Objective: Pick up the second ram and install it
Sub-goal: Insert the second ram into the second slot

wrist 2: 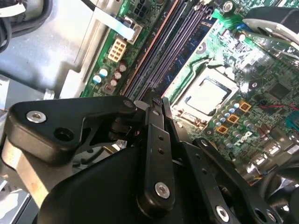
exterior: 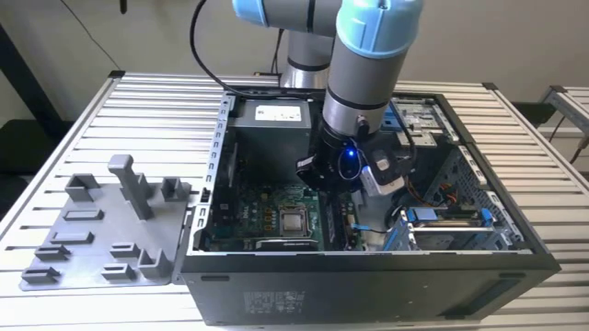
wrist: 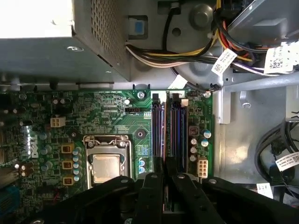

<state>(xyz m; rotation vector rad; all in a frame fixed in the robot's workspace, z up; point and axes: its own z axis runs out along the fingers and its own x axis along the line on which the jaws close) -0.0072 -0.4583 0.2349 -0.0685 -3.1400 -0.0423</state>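
Note:
My gripper (exterior: 343,195) reaches down inside the open computer case (exterior: 368,276), over the green motherboard (exterior: 267,207). In both wrist views its black fingers (wrist 2: 156,135) stand close together, tips right over the near end of the two dark memory slots (wrist: 157,126) (wrist 2: 173,42). The jaws look shut. A slim dark strip lies between the fingertips (wrist: 159,179), but I cannot separate it from the slots, so I cannot tell whether the second ram is held there or seated in a slot.
The processor socket (wrist: 106,163) lies beside the slots. Power supply (exterior: 276,114) and cable bundles (wrist: 187,51) crowd the case's far end, and a drive cage (exterior: 451,227) sits at the exterior view's right. A grey tray with posts (exterior: 101,234) lies outside the case.

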